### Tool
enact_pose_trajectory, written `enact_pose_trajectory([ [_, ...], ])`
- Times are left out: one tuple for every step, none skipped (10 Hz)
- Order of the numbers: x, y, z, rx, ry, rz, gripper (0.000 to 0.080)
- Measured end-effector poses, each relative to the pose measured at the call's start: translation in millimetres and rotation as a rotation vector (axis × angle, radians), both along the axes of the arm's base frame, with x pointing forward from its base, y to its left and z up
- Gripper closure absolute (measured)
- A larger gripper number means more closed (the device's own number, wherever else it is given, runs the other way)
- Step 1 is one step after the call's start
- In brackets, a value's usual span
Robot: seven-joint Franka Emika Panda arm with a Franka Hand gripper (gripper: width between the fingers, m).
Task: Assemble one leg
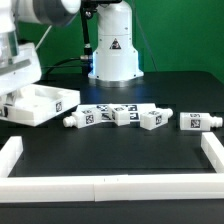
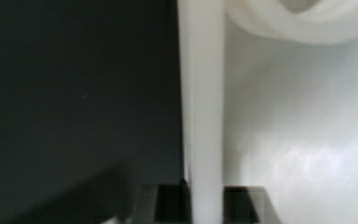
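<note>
The white square tabletop (image 1: pixel 42 104) lies at the exterior view's left, with a tag on its near side. My gripper (image 1: pixel 9 97) comes down on its left edge. In the wrist view the tabletop's thin white rim wall (image 2: pixel 204 90) runs straight between my two dark fingers (image 2: pixel 165 203), which press on it from both sides, so my gripper (image 2: pixel 206 205) is shut on it. A round hole (image 2: pixel 309 20) shows in the tabletop's inner face. Several white legs (image 1: pixel 125 114) with tags lie in a row across the middle of the black table.
The arm's white base (image 1: pixel 113 50) stands at the back centre. A low white fence (image 1: pixel 110 186) runs along the table's front and up both sides. The rightmost leg (image 1: pixel 197 122) lies near the fence's right arm (image 1: pixel 214 150).
</note>
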State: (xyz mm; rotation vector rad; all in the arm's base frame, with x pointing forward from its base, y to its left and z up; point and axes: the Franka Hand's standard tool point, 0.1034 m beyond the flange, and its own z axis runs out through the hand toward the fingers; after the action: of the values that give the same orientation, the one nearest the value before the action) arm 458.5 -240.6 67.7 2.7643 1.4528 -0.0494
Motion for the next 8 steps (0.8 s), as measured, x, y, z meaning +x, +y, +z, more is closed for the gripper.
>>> enact_pose_trajectory([
  [16.2,19.0,12.5,-0.029,-0.019,-0.085,0.0747],
  [34.6,42.9,15.2,-0.039,-0.036,-0.206,0.0747],
  [56.1,62.7,13.5,-0.044,-0.05,-0.294,0.0747],
  [77.6,76.0,11.1,-0.048,-0.068,-0.364,0.0747],
  [102.9,93.1,8.7,-0.05,-0.09,-0.472,0.0747],
  [121.1,105.6,5.4,-0.051,-0.105,-0.492,0.0747],
  [130.6,110.5,1.1,-0.053,-0.108,-0.483,0.0747],
  [127.6,107.6,0.6,-0.053,-0.105,-0.476,0.0747],
])
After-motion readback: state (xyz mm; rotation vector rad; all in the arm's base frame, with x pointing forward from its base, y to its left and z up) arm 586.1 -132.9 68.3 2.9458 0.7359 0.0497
